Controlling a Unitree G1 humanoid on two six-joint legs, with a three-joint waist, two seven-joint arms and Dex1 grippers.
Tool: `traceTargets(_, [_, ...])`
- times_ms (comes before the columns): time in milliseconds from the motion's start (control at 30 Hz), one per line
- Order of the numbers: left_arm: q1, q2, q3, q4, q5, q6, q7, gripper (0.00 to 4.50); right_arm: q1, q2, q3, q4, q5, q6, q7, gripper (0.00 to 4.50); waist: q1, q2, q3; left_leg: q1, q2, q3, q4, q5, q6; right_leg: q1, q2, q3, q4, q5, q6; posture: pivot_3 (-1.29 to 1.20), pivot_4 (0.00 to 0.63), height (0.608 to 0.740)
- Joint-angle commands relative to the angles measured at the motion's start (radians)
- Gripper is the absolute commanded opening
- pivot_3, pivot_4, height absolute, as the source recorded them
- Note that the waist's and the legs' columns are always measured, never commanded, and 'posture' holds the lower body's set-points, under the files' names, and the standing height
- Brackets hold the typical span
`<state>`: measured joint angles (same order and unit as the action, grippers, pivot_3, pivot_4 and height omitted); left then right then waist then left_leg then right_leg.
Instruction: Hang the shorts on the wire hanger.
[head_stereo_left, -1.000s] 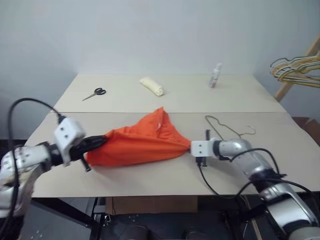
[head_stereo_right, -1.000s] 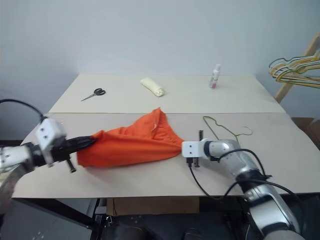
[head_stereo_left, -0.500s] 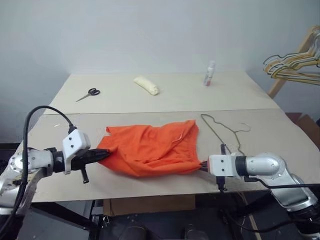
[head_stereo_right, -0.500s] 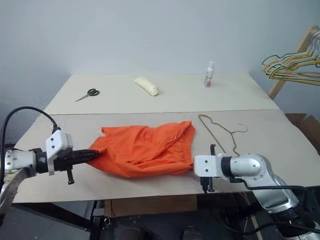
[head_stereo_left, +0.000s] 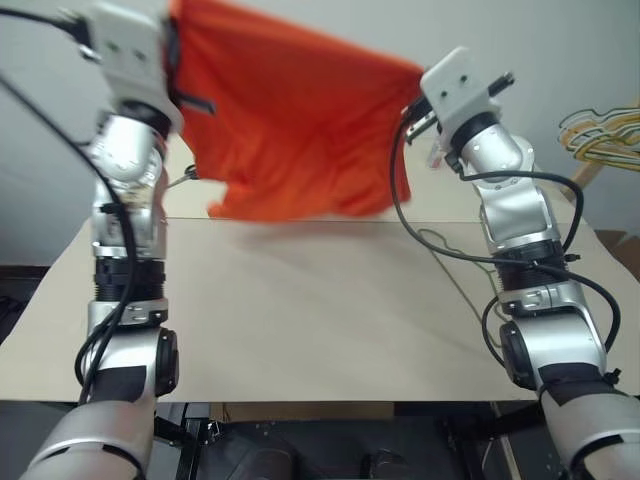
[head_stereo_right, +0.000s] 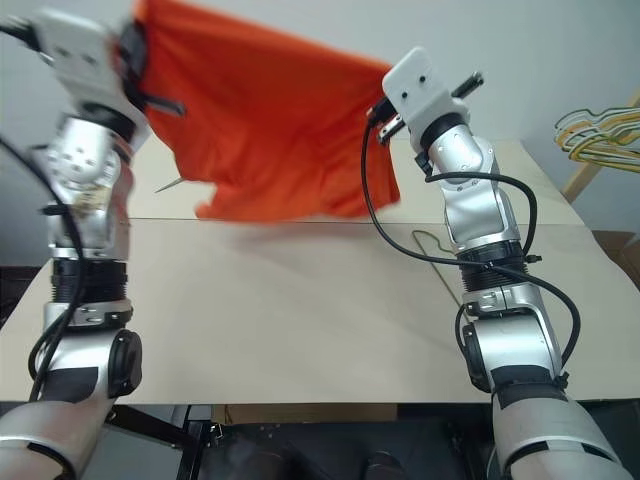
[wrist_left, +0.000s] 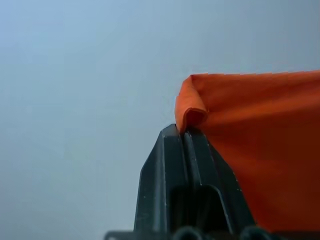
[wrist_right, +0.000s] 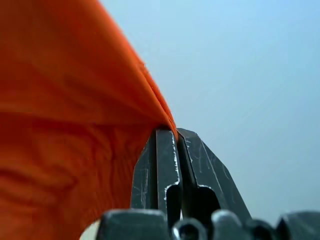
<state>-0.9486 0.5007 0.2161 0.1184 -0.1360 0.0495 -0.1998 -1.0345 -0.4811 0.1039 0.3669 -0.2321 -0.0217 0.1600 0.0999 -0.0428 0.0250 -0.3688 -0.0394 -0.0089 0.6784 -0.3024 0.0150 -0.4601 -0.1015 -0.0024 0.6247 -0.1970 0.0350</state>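
Both pairs of jaws are clenching the shorts (head_stereo_left: 295, 120): the left gripper (wrist_left: 184, 131) is pinching one top corner at about ten o'clock, the right gripper (wrist_right: 174, 131) the other at about two o'clock, and the orange cloth is hanging spread between them above the table (head_stereo_left: 300, 310). Beyond the right arm, at three o'clock, the wire hanger (head_stereo_left: 440, 250) is lying flat on the tabletop. Further right, several hangers (head_stereo_left: 600, 135) are hanging from a wooden rack.

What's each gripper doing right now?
Left gripper: shut on a corner of the shorts.
Right gripper: shut on the other corner of the shorts.
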Motion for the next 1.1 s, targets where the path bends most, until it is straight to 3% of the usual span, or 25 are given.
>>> traceTargets(33, [0.148, 0.103, 0.11, -0.168, -0.114, 0.061, -0.125, 0.0, 0.12, -0.043, -0.033, -0.091, 0.002, -0.095, 0.014, 0.05, -0.033, 0.001, -0.003, 0.0, -0.001, -0.001, -0.001, 0.0, 0.0, 0.001, -0.001, -0.003, -0.001, 0.0, 0.0, 0.23, 0.0, 0.74])
traceTargets(267, [0.669, 0.286, 0.223, -0.414, -0.422, 0.271, -0.551, 0.0, 0.389, -0.133, 0.168, -0.152, -0.132, -0.277, 0.206, 0.05, -0.09, 0.005, 0.0, 0.001, 0.003, -0.004, 0.004, 0.001, 0.001, 0.013, 0.001, -0.005, -0.01, -0.001, 0.0, 0.23, 0.0, 0.74])
traceTargets(333, [0.869, 0.323, 0.225, -0.464, -0.454, 0.278, -0.69, 0.0, 0.445, -0.177, 0.241, -0.128, -0.207, -0.366, 0.233, 0.05, -0.089, 0.009, 0.004, 0.016, 0.004, 0.0, 0.004, 0.001, 0.003, 0.026, 0.003, 0.0, -0.013, 0.0, -0.002, 0.24, 0.0, 0.74])
traceTargets(400, [1.02, 0.333, 0.205, -0.473, -0.398, 0.238, -0.735, 0.0, 0.491, -0.216, 0.29, -0.118, -0.24, -0.422, 0.281, 0.05, -0.081, 0.013, 0.011, 0.038, 0.006, 0.005, 0.002, -0.008, 0.019, 0.048, 0.005, 0.003, -0.013, -0.003, -0.002, 0.24, 0.0, 0.74])
traceTargets(567, [1.24, 0.379, 0.138, -0.458, -0.217, 0.103, -0.82, 0.0, 0.577, -0.299, 0.304, -0.214, -0.162, -0.473, 0.461, 0.05, -0.037, 0.014, 0.014, 0.061, 0.014, 0.006, 0.002, -0.008, 0.019, 0.071, 0.009, 0.007, -0.013, -0.012, 0.0, 0.24, 0.0, 0.74])
traceTargets(700, [1.351, 0.404, 0.116, -0.49, -0.205, 0.05, -0.906, 0.0, 0.639, -0.394, 0.293, -0.317, -0.083, -0.486, 0.613, 0.05, -0.015, 0.014, 0.014, 0.059, 0.015, 0.008, 0.002, -0.01, 0.022, 0.068, 0.009, 0.009, -0.014, -0.01, -0.006, 0.24, 0.0, 0.74])
traceTargets(867, [1.349, 0.403, 0.075, -0.458, -0.169, -0.007, -0.939, 0.0, 0.689, -0.451, 0.282, -0.404, 0.018, -0.489, 0.732, 0.05, 0.009, 0.014, 0.013, 0.05, 0.015, 0.008, 0.004, -0.011, 0.022, 0.059, 0.008, 0.009, -0.013, -0.007, -0.004, 0.23, 0.0, 0.74])
traceTargets(933, [1.335, 0.402, 0.055, -0.435, -0.154, -0.032, -0.95, 0.23, 0.696, -0.446, 0.283, -0.415, 0.026, -0.485, 0.754, 0.55, 0.01, 0.014, 0.013, 0.049, 0.015, 0.008, 0.004, -0.011, 0.022, 0.058, 0.009, 0.009, -0.013, -0.007, -0.004, 0.23, 0.0, 0.74])
traceTargets(1100, [1.341, 0.437, 0.043, -0.422, -0.169, -0.052, -1.023, 1.68, 0.753, -0.517, 0.262, -0.465, 0.079, -0.468, 0.851, 2.18, 0.012, 0.014, 0.013, 0.047, 0.015, 0.009, 0.004, -0.012, 0.024, 0.057, 0.009, 0.009, -0.014, -0.006, -0.003, 0.21, 0.0, 0.74])
